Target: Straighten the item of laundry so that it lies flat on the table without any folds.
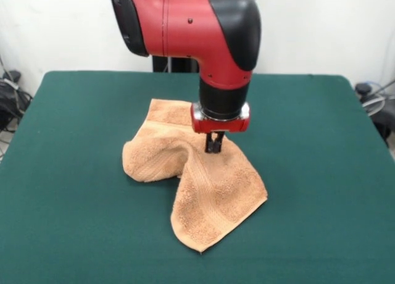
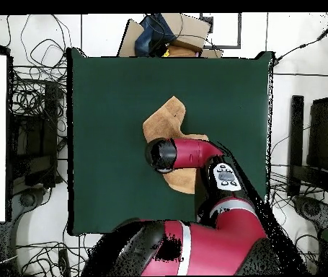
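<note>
One crumpled towel on green table, jaws pinched shut on its raised fold.

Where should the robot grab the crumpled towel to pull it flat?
Probably the pointed corner of the towel nearest the front camera. It lies flat and free on the table, so a grip from straight above, then a pull away from the bunched fold, should open it. The gripper now sits at the middle, where the cloth is humped.
</note>
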`<state>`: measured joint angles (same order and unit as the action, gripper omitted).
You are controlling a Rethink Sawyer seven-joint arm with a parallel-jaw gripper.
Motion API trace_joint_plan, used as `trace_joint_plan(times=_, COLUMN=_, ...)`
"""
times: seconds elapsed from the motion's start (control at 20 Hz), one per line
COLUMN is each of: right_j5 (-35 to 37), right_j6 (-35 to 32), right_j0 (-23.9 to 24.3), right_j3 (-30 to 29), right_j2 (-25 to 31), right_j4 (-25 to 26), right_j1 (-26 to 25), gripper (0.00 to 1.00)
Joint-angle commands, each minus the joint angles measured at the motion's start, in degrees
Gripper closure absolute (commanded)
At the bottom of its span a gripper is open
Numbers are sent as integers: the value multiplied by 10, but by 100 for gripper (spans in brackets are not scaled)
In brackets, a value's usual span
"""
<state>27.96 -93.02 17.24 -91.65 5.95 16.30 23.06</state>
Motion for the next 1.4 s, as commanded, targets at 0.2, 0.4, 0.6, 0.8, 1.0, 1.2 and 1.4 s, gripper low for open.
trace_joint_plan(times=0.2, right_j5=-57, right_j6=-72, right_j0=-9, right_j3=49, right_j2=-18, right_j4=23, right_j1=-55, gripper=100)
trace_joint_plan(times=0.4, right_j5=-72, right_j6=-71, right_j0=-4, right_j3=43, right_j2=-14, right_j4=25, right_j1=-62, gripper=100)
trace_joint_plan(times=0.6, right_j5=-72, right_j6=-69, right_j0=-3, right_j3=43, right_j2=-6, right_j4=21, right_j1=-69, gripper=100)
trace_joint_plan(times=0.8, right_j5=-77, right_j6=-93, right_j0=-23, right_j3=22, right_j2=-13, right_j4=14, right_j1=-55, gripper=100)
trace_joint_plan(times=1.0, right_j5=-95, right_j6=-125, right_j0=-44, right_j3=-19, right_j2=-18, right_j4=3, right_j1=-42, gripper=100)
trace_joint_plan(times=1.2, right_j5=-122, right_j6=-151, right_j0=-67, right_j3=-46, right_j2=-26, right_j4=-10, right_j1=-41, gripper=100)
trace_joint_plan(times=1.4, right_j5=-151, right_j6=-174, right_j0=-92, right_j3=-70, right_j2=-32, right_j4=-27, right_j1=-43, gripper=100)
